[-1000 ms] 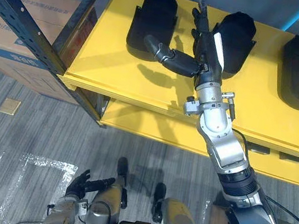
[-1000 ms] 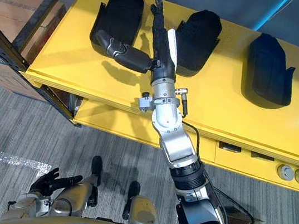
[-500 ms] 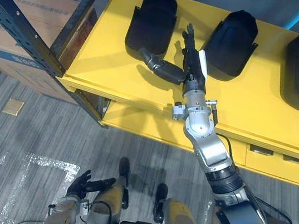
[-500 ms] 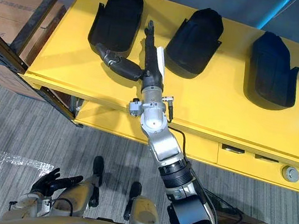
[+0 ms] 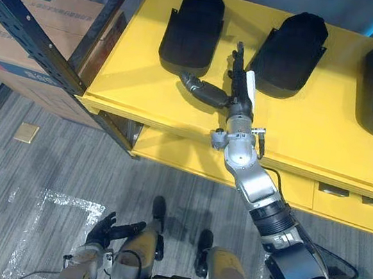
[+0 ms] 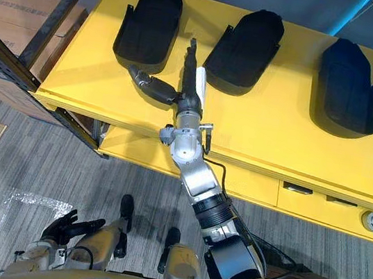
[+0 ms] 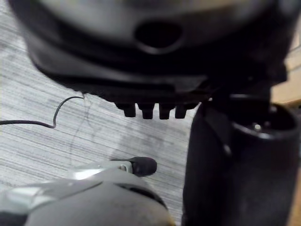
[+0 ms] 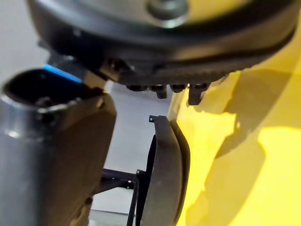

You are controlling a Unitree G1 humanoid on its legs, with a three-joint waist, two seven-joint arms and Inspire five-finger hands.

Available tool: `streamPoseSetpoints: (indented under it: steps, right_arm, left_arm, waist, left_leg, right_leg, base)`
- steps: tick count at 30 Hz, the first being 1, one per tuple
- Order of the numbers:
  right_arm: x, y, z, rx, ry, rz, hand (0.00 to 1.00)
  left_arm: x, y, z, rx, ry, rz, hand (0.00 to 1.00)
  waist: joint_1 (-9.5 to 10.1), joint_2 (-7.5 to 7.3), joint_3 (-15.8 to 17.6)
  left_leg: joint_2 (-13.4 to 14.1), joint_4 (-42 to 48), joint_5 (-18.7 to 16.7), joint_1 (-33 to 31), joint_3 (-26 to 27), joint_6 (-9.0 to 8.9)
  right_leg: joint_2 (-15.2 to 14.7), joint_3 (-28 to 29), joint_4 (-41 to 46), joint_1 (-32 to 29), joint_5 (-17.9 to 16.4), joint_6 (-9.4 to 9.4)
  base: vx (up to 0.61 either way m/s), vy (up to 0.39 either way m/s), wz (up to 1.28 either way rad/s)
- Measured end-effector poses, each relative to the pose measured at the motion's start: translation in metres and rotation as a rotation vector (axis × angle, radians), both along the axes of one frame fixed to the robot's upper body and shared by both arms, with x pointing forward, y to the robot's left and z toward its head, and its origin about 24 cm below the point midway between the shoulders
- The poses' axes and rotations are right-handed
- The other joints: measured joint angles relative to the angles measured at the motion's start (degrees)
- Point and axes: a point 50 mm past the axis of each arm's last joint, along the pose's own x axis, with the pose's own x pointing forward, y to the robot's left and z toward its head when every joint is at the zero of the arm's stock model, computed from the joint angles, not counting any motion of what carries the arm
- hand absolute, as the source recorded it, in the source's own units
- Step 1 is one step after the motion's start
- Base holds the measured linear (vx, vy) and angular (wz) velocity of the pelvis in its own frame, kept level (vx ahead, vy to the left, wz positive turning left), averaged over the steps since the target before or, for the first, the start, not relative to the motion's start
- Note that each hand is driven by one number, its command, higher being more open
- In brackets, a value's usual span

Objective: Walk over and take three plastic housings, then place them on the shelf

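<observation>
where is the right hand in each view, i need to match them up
Left eye view: right hand at centre, open over the yellow shelf, between the left housing and the middle housing.
Right eye view: same place, left of centre.
Right wrist view: the dark bulk nearest the camera.
Left wrist view: the left hand over grey floor.
Shared landmark: the yellow shelf.

The right hand [image 5: 238,96] hangs over a yellow table [image 5: 146,77]. Left of the hand stands a dark metal rack [image 5: 34,28] holding cardboard boxes [image 5: 64,16]. Grey striped floor [image 5: 50,161] spreads below the hand.
</observation>
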Motion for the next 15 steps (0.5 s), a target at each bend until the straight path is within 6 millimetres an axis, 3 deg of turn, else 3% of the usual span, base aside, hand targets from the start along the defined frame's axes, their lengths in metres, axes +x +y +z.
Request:
streamPoseSetpoints:
  steps: [15]
  right_arm:
    - [0.0038,-0.0032,0.0010,0.017,-0.021,-0.106,1.00]
  left_arm:
    - [0.0005,-0.0029,-0.0002,-0.010,-0.005,0.000,1.00]
  waist:
    - [0.09,0.79,0.3]
  left_leg:
    - [0.0,0.0,0.0,-0.1,-0.3,-0.07]
  right_leg:
    - [0.0,-0.3,0.3,-0.1,-0.4,0.03]
  base:
    - [0.00,-0.001,0.00]
